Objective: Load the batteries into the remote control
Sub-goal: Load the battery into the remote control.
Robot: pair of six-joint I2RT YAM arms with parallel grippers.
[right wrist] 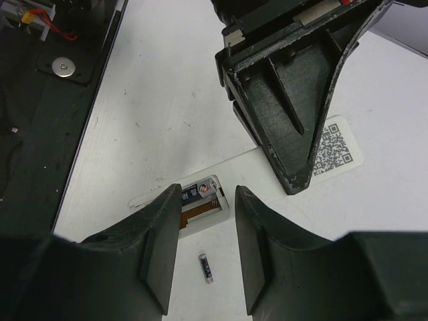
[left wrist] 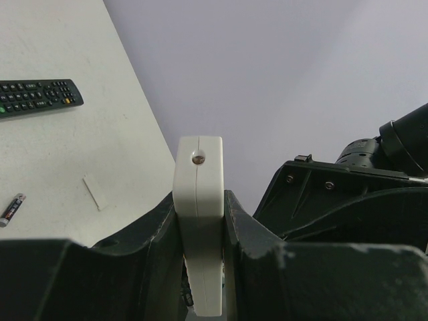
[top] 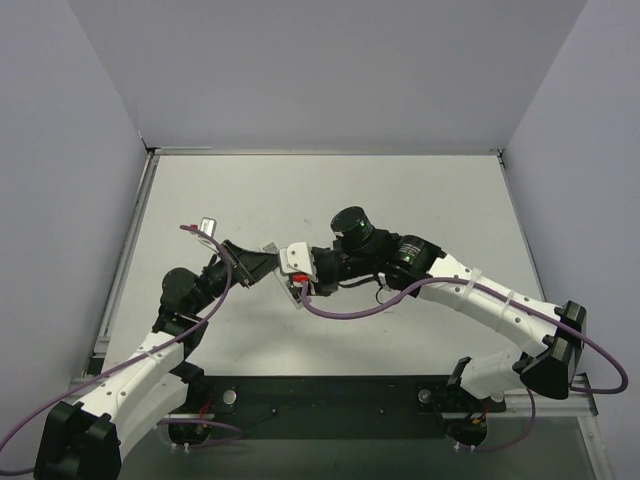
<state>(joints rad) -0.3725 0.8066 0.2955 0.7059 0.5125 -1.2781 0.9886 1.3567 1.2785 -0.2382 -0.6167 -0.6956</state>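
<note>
My left gripper (left wrist: 199, 204) is shut on the white remote control (left wrist: 198, 200), gripping it edge-on above the table. In the right wrist view the remote (right wrist: 267, 167) shows its back with a QR sticker (right wrist: 332, 150) and an open battery compartment (right wrist: 204, 204). One battery (right wrist: 200, 192) sits in the compartment. My right gripper (right wrist: 206, 200) is open and empty just above the compartment. A second battery (right wrist: 206, 267) lies on the table below, and also shows in the left wrist view (left wrist: 11, 208). In the top view both grippers (top: 265, 262) (top: 312, 280) meet mid-table.
A long black remote (left wrist: 37, 97) lies on the table to the left in the left wrist view. A small flat white piece (left wrist: 95, 192) lies near the loose battery. The dark base plate (right wrist: 47, 87) borders the table's near edge. The left gripper's finger (right wrist: 294, 114) crosses the remote's back.
</note>
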